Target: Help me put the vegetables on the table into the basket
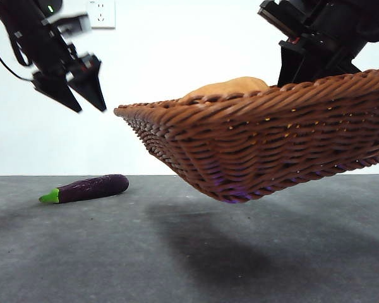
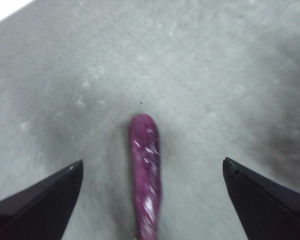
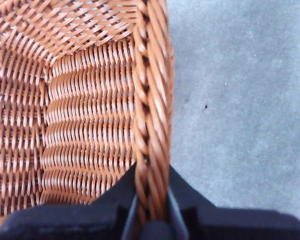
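1. Eggplant (image 1: 87, 188) lies on the table (image 1: 114, 252), left of the basket (image 1: 265, 145).
2. Right gripper (image 3: 151, 210) is clamped on the basket's rim — basket tilted, off the table, potato (image 1: 230, 86) inside.
3. Left gripper (image 1: 82, 95) hangs above the eggplant — jaws apart.

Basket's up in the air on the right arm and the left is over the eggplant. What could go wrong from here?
1. The right gripper pinches only the braided rim of the basket, which hangs tilted above the table; it might slip or sag further.
2. The potato shows above the rim and could roll toward the low side.
3. The left gripper is open over the eggplant, high above it; a descent near the basket's low corner may bump it.
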Action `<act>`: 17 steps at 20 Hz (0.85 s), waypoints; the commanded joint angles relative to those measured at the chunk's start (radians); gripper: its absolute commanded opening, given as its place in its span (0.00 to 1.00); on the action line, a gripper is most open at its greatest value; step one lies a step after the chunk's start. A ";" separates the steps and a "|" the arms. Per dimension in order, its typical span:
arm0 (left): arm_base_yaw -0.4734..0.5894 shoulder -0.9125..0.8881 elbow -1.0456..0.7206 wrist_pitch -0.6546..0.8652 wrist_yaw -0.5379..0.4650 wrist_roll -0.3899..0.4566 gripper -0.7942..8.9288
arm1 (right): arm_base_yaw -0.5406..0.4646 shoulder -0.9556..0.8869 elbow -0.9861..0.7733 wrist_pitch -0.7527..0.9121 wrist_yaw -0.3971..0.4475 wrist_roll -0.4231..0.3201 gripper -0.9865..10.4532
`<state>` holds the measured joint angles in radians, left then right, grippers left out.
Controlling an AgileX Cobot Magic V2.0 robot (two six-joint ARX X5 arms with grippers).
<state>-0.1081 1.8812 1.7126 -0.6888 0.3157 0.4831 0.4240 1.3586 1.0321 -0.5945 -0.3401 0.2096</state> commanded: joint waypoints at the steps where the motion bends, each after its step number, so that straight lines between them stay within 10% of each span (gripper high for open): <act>1: 0.002 0.110 0.087 -0.015 0.005 0.038 0.57 | 0.000 -0.002 0.010 0.009 -0.011 -0.004 0.08; 17: -0.011 0.364 0.159 -0.111 0.005 0.059 0.56 | 0.000 -0.002 0.010 -0.006 -0.011 -0.054 0.08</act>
<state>-0.1181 2.2330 1.8721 -0.7956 0.3176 0.5312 0.4244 1.3582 1.0321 -0.6125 -0.3401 0.1593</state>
